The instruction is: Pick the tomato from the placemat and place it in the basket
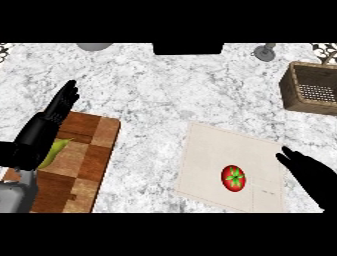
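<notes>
A red tomato (233, 177) with a green stem lies on a beige placemat (215, 155) at the lower right of the marble counter. My right hand (317, 179) is open just right of the tomato, fingers straight and pointing up-left, apart from it. A brown wicker basket (298, 92) stands at the far right, beyond the placemat. My left hand (42, 130) rests open at the left, fingers pointing up, over a wooden board.
A checkered wooden cutting board (86, 160) lies at the lower left with a green vegetable (54, 150) partly hidden under my left hand. A dark object (188, 48), a grey round item (95, 46) and a small grey stand (265, 51) sit along the far edge.
</notes>
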